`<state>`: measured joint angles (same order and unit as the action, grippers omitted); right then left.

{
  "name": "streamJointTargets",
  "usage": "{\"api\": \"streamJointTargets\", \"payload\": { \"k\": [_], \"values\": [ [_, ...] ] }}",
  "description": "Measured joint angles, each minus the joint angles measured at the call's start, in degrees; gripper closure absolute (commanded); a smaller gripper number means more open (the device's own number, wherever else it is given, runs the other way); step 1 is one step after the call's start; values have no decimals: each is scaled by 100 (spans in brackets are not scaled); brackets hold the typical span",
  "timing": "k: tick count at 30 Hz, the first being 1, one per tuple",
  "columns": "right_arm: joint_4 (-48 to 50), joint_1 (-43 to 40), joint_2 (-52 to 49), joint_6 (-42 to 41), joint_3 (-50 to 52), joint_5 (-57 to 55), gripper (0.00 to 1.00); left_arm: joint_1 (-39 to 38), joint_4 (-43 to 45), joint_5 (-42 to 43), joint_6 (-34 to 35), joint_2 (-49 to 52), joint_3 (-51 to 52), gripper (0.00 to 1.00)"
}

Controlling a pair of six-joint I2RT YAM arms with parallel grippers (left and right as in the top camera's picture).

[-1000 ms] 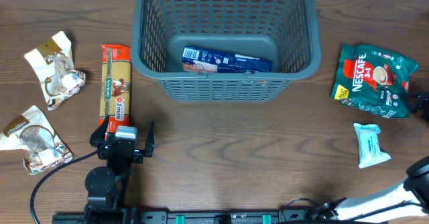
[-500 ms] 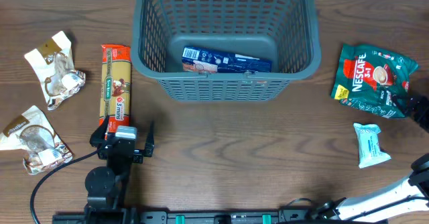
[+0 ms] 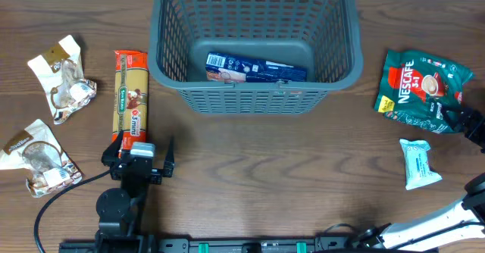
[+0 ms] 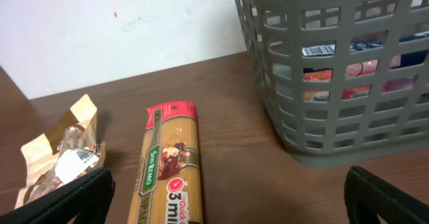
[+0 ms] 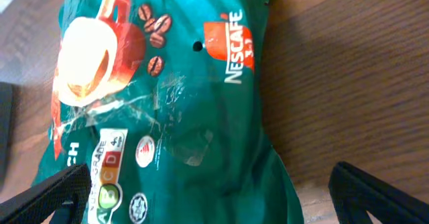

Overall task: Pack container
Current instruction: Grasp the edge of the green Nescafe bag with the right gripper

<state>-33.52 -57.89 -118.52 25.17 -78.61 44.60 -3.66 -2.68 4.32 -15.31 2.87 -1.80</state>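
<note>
Tabletop: brown wooden tabletop (image 3: 250,170) is carrying everything.
Container: large dark grey slotted plastic basket (image 3: 250,100) is sitting at the far middle, upright, holding one blue printed packet (image 3: 258,68) lying flat on its floor.
Coffee bag: green and red Nescafe foil bag (image 3: 420,90) is lying flat to the right of the basket, apart from it.
Pasta: long yellow and red spaghetti packet (image 3: 130,101) is lying left of the basket.
Wrappers: two crumpled cream and brown wrappers (image 3: 64,79) are lying far left.
Tissues: small white and blue packet (image 3: 419,163) is lying near the coffee bag.
Right claw (image 5: 214,194): gaping wide, empty, hovering over the coffee bag's lower end.
Left claw (image 3: 139,158): gaping wide, empty, sitting at the pasta's near end.
Risk: slick, floppy foil is likely slipping or only pinching if grabbed flat.
Risk: a sagging bag may be catching the basket rim.
</note>
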Motion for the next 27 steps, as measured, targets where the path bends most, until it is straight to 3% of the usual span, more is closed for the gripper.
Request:
{"api": "streamJointTargets", "payload": {
  "k": [9, 27],
  "values": [
    [293, -33, -120, -931, 35, 61, 1, 0, -2, 0, 0, 0, 0, 1],
    [291, -55, -509, -1458, -66, 566, 1, 0, 0, 0, 0, 0, 0, 1]
  ]
}}
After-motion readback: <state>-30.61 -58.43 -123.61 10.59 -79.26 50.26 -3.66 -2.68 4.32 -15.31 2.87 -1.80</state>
